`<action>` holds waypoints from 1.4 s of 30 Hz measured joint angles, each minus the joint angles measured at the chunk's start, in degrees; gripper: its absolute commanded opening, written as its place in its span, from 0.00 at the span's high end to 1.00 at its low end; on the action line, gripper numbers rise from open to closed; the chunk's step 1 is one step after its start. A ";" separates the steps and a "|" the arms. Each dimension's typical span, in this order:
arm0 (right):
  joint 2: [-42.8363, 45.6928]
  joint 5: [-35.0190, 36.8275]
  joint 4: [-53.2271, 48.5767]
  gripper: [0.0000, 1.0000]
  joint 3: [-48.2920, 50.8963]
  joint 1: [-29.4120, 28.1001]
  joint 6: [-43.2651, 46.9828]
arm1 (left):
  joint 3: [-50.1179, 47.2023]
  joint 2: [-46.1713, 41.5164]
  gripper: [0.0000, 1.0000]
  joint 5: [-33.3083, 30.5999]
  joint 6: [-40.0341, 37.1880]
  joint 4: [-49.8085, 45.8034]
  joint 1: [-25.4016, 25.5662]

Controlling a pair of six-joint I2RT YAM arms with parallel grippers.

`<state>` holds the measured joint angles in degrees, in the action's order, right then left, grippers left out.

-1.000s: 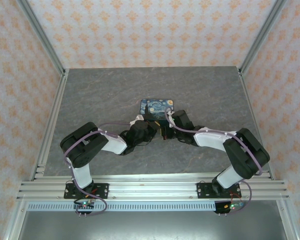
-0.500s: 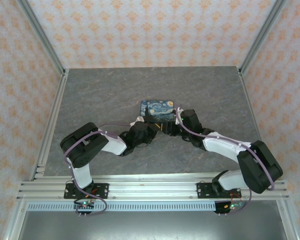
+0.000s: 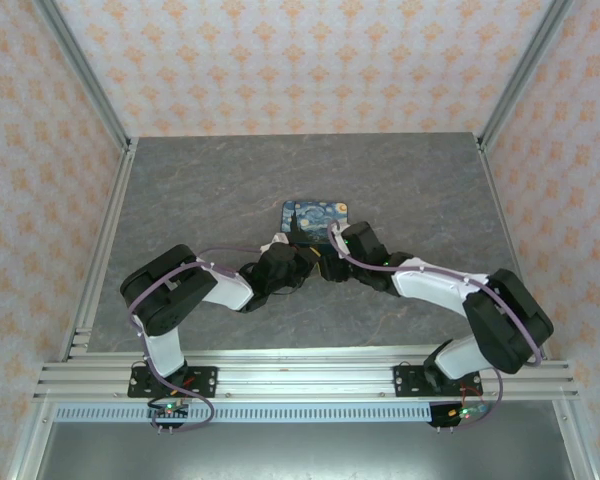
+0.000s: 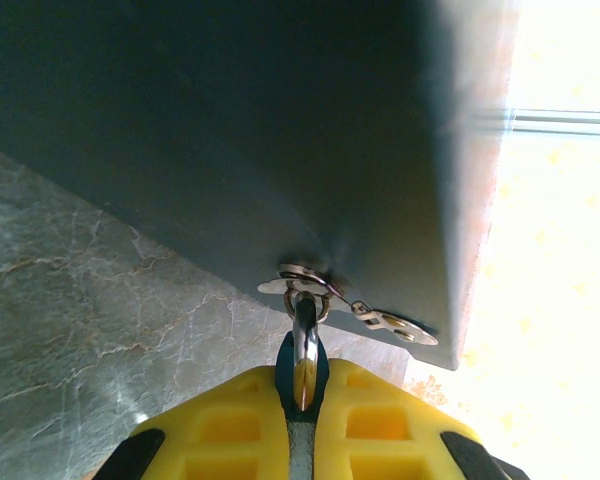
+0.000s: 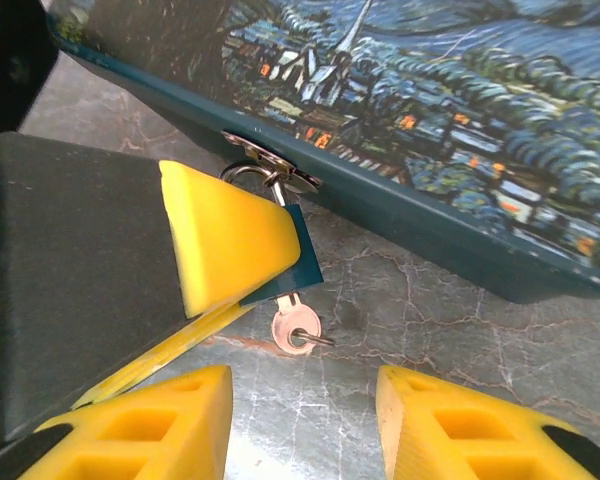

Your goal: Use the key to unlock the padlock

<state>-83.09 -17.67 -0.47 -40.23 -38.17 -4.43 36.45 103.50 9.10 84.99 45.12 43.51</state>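
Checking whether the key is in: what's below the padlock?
The key's round head hangs out below the padlock, over the table. Its blade cannot be seen, covered by the padlock, and the jaws of the left gripper cover most of the padlock's body.

Right gripper [image 5: 305,415] jaws apart, nothing between them, near key [image 5: 295,329]. Key sits in bottom of padlock [image 5: 300,262], head sticking out. Left finger [image 5: 230,240] pressed on padlock. Shackle through hasp [image 5: 277,177] on box [image 5: 460,130].
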 measured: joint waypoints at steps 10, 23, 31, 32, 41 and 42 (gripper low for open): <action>-3.91 2.32 -2.14 0.59 -2.86 -0.42 3.10 | 0.15 0.00 1.00 -0.02 0.00 -0.55 -0.02; -6.19 2.38 -3.17 0.74 -4.79 -0.70 3.85 | 0.26 0.00 1.00 -0.11 0.00 -0.76 -0.13; -6.23 -1.18 -2.43 0.92 -4.98 0.20 0.85 | 0.26 0.00 1.00 -0.50 0.00 -0.72 -0.17; -6.23 -2.36 -2.14 0.94 -4.98 0.72 0.02 | 0.26 0.00 1.00 -0.57 0.00 -0.72 -0.17; -6.19 -12.33 5.81 0.66 -1.07 4.87 -9.20 | 0.17 0.00 1.00 -0.61 0.04 -0.44 -0.48; -6.01 -12.55 6.25 0.64 -0.59 5.11 -9.75 | 0.11 0.00 1.00 -0.55 0.02 -0.37 -0.50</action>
<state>-89.10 -30.22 5.78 -40.82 -33.06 -14.17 36.56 103.50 8.56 85.01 44.75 43.00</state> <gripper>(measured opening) 0.302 0.084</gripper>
